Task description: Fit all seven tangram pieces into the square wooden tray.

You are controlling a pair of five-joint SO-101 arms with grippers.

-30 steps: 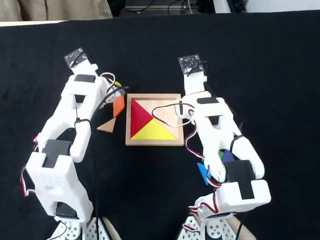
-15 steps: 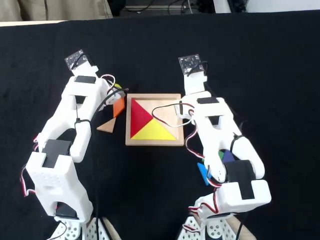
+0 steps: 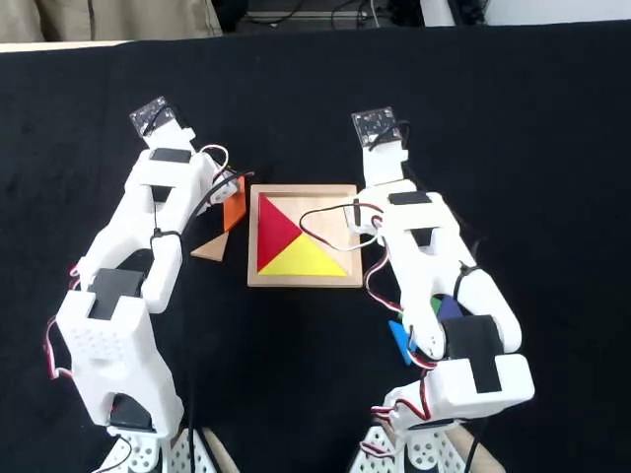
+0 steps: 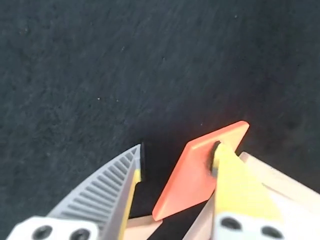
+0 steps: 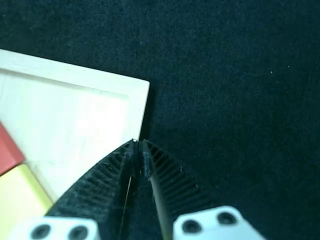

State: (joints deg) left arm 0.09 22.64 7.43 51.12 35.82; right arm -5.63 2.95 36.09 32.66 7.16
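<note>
The square wooden tray [image 3: 335, 202] holds a red triangle [image 3: 273, 229] and a yellow triangle [image 3: 302, 260]. An orange parallelogram [image 3: 234, 210] lies just off the tray's left edge. My left gripper [image 3: 233, 190] is open over it. In the left wrist view the orange parallelogram [image 4: 192, 172] lies between the fingers of the left gripper [image 4: 179, 149], with the yellow finger [image 4: 231, 175] touching it. My right gripper [image 3: 357, 211] is shut and holds nothing, with the tips of the right gripper [image 5: 139, 145] at the rim of the tray [image 5: 139, 95] near a corner.
A tan triangle [image 3: 211, 249] lies on the black cloth left of the tray. A blue piece [image 3: 398, 341], a green piece [image 3: 435, 305] and a dark blue piece [image 3: 450, 306] sit partly under the right arm. The tray edge [image 4: 272, 175] lies close beside the orange piece.
The left arm has shifted slightly over the orange parallelogram. The right arm and the pieces have stayed put.
</note>
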